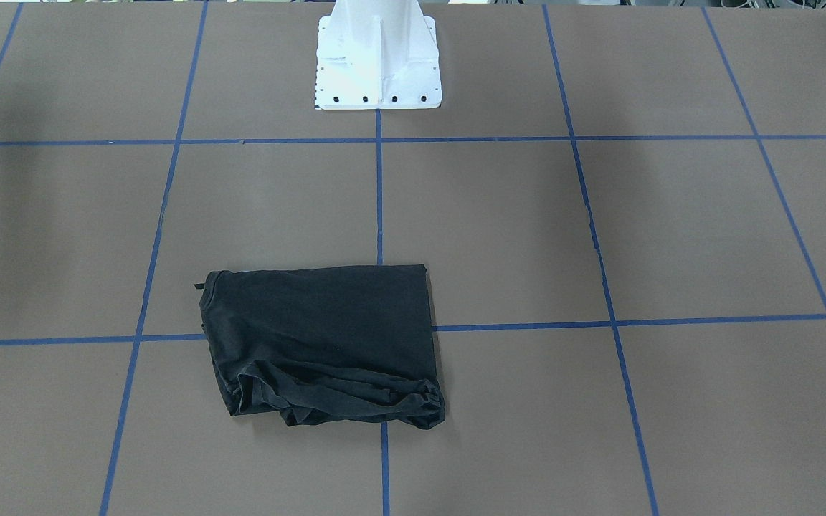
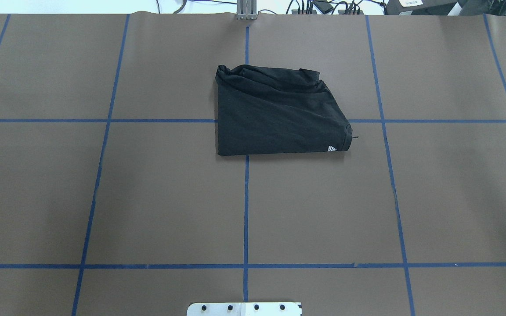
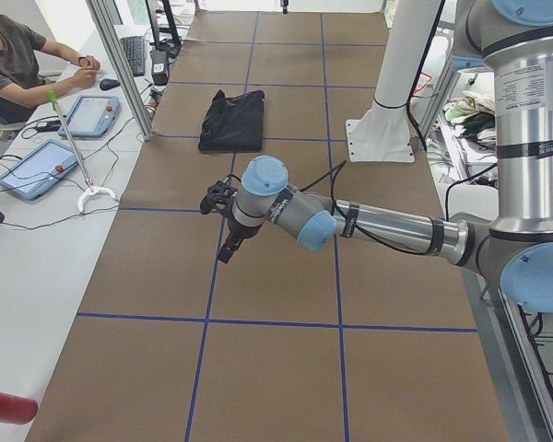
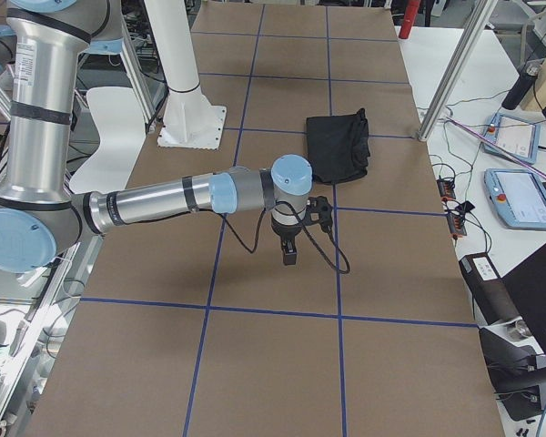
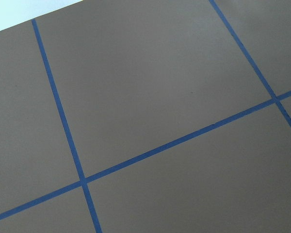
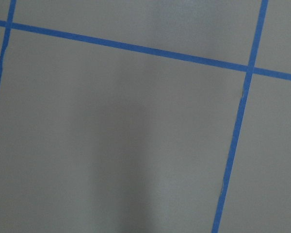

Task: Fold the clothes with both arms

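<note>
Two arms hang over the brown table (image 2: 147, 197), both well apart from the garment. The left arm (image 3: 387, 226) stretches across the middle of the left-side view, and the right arm (image 4: 155, 202) does the same in the right-side view. The left gripper (image 3: 227, 249) and the right gripper (image 4: 289, 253) point down at bare paper and carry nothing. I cannot tell whether their fingers are spread or pressed together, since the wrist cameras show only blue tape lines (image 5: 150, 155).

The T-shirt (image 2: 275, 114) lies in the upper centre of the overhead frame, over a crossing of the tape, already folded into a compact, roughly square bundle. It looks light, soft and limp. Its stacked cotton layers will likely sag and slide over one another rather than keep their shape, but nothing about it seems fragile.

Any further fold probably calls for one gripper at each of two corners, pinching through every layer. The flat lower edge in the overhead frame offers cleaner corners than the top edge, where the cloth is bunched into rumpled ridges (image 2: 270, 77).

The fabric is matte black. A small white print (image 2: 332, 148) peeks out at the bundle's lower right corner, and a tiny dark tab (image 2: 355, 138) sticks out just beside it.
</note>
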